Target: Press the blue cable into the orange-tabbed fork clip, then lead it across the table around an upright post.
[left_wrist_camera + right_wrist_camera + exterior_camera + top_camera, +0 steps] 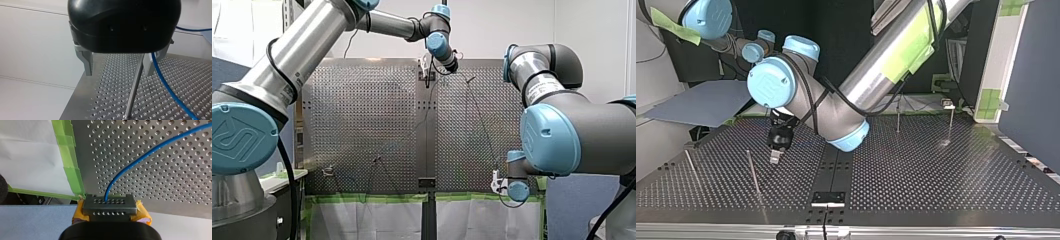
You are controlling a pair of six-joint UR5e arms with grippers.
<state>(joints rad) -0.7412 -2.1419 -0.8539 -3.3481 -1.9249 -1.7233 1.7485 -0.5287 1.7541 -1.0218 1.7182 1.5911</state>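
The blue cable (150, 151) arcs over the perforated table (175, 182) into my right gripper (110, 207), whose fingers with yellow pads (143, 213) are clenched on it, the right wrist view shows. Only the left wrist view shows the cable passing close by one metal finger (149, 65) of my left gripper (117, 68), whose jaws are released and stand clear of an upright post (132, 90). Whether cable and finger touch cannot be told. In the front view the two grippers stand well apart.

The cable (140, 157) is rendered in blue against a silver table (170, 185) patterned with a grid of holes. Green tape (71, 170) is applied along its edge; yellow pads (143, 213) are fitted to the right gripper (110, 207).
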